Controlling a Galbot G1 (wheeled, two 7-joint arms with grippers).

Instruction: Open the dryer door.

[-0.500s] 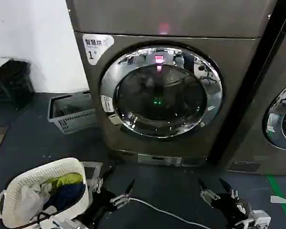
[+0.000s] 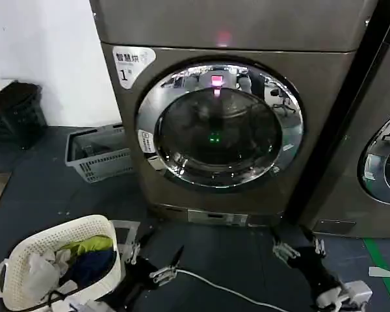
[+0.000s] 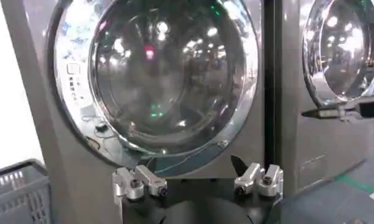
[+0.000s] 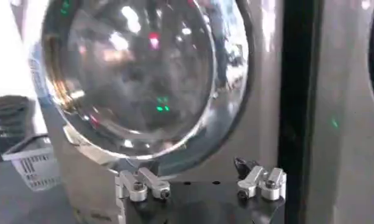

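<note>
The dryer (image 2: 247, 26) stands in front of me, dark bronze-grey, with a "1" sticker and a pink light. Its dryer door (image 2: 218, 127) is shut, a chrome ring flush around dark glass. Low near the floor my left gripper (image 2: 157, 250) hangs open, well short of the machine. My right gripper (image 2: 292, 238) is open too, close to the dryer's base, below the door's right side. The left wrist view faces the door (image 3: 168, 73) over the open left gripper (image 3: 196, 176). The right wrist view has the door (image 4: 138, 73) nearer, above the open right gripper (image 4: 199, 176).
A white laundry basket (image 2: 52, 231) with clothes sits on the floor beside the left arm. A grey basket (image 2: 97, 156) stands left of the dryer. A white cable (image 2: 227, 292) crosses the floor. A second machine (image 2: 377, 162) adjoins on the right.
The right gripper has moved forward toward the dryer's base. The left gripper has barely shifted. The door is still shut.
</note>
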